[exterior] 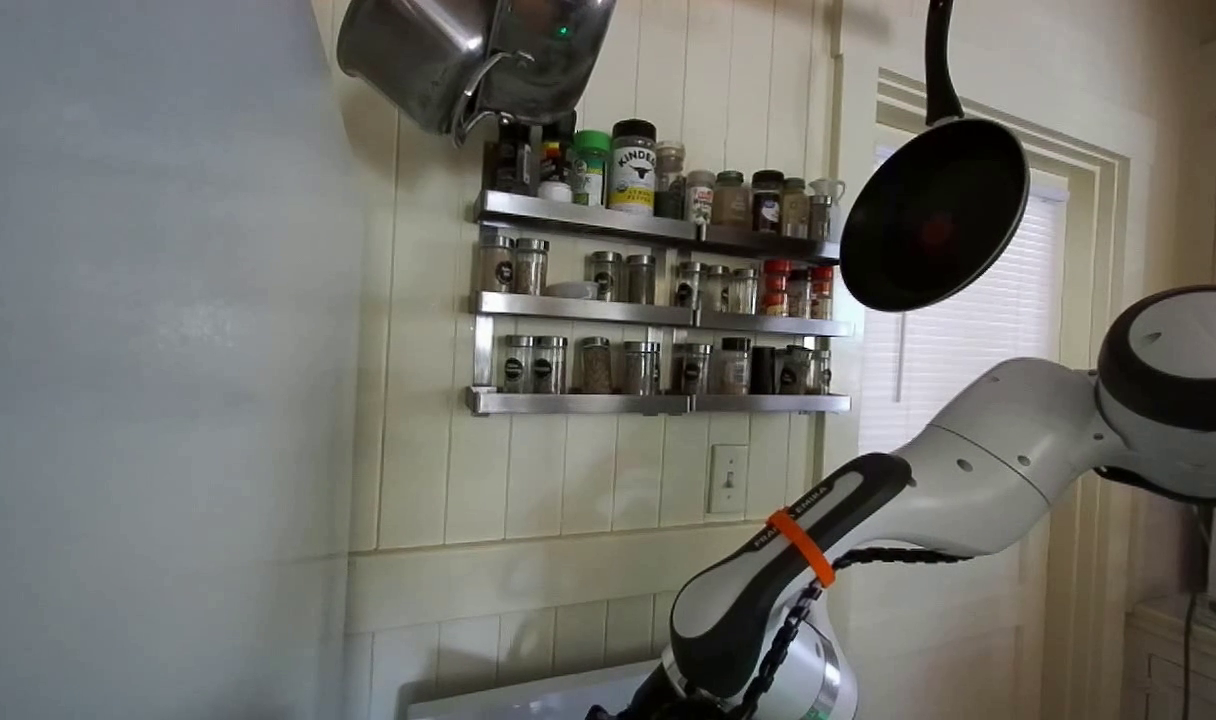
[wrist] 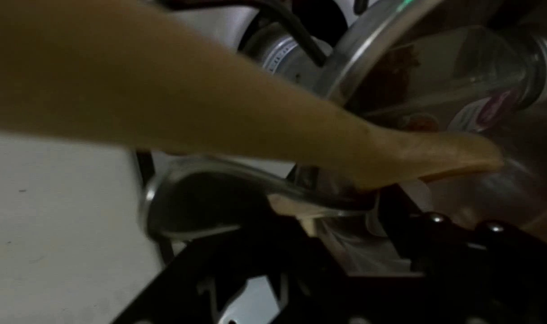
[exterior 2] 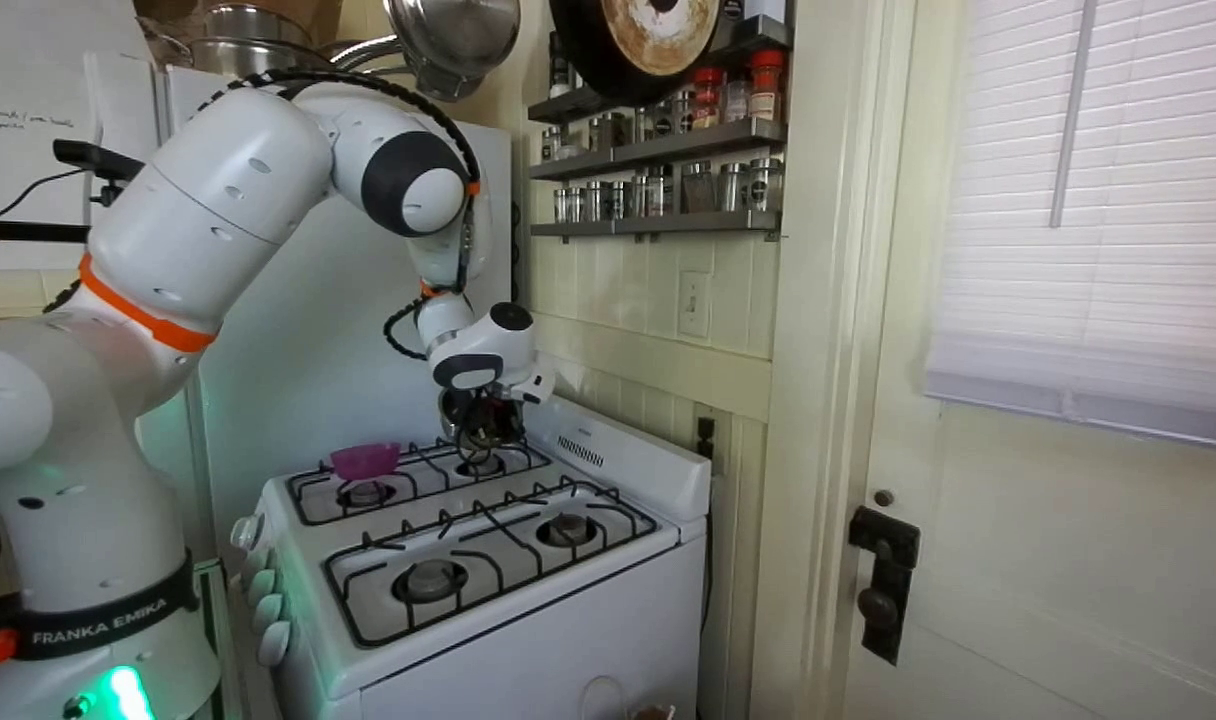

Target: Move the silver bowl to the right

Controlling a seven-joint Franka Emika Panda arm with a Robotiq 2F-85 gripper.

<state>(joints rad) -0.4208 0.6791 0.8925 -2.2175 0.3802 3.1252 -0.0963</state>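
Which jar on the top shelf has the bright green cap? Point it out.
In an exterior view, the jar directly left of the black-capped, yellow-labelled jar. Its bright green cap sets it apart: no other there is so vividly green.

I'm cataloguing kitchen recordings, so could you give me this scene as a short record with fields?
Place: kitchen, at a white stove
Silver bowl: at the gripper; resting or lifted, unclear
Grip: not clear from these views
In the bowl: what looks like a jar
Across its rim in the wrist view: wooden-looking utensil
Pink bowl: upright on the stove
Hanging: black frying pan
Wall: shelves with spice containers
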